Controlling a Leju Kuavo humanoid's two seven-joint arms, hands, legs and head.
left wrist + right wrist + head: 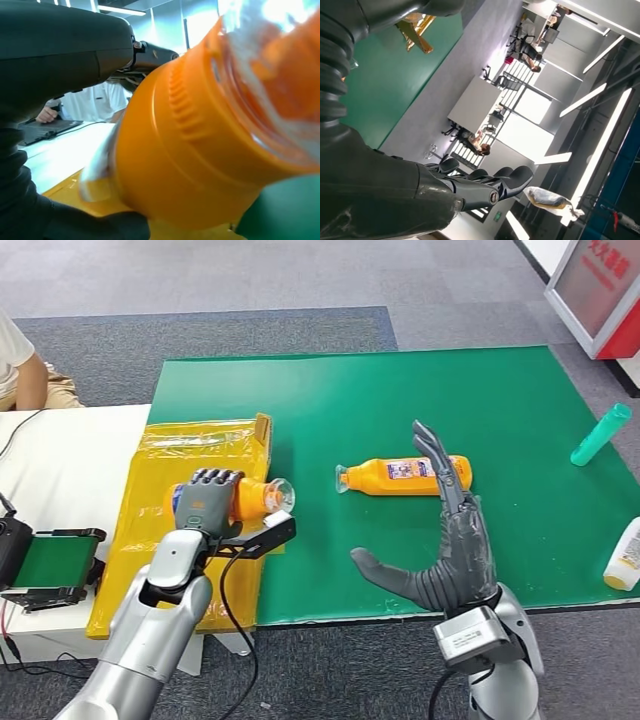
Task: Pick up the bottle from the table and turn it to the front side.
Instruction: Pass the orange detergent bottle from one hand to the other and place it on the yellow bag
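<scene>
Left robot hand (207,502) grips an orange bottle (253,499), held on its side above the yellow bag (151,530) at the green bench (340,400) edge. Right robot hand (445,540) is released, fingers spread, just before a second orange bottle (392,476) lying flat on the bench.

Orange bottle (253,498) in left hand (205,502): smooth glossy plastic, ribbed near neck, clear shiny cap end. Second orange bottle (404,476), at 3 o'clock from it: glossy plastic, printed paper-like label. Yellow bag (192,510): crinkled shiny plastic film. Green mat (423,390): matt, cloth-like. Right hand (445,550): matt dark plastic fingers, brushed silver metal forearm.
</scene>
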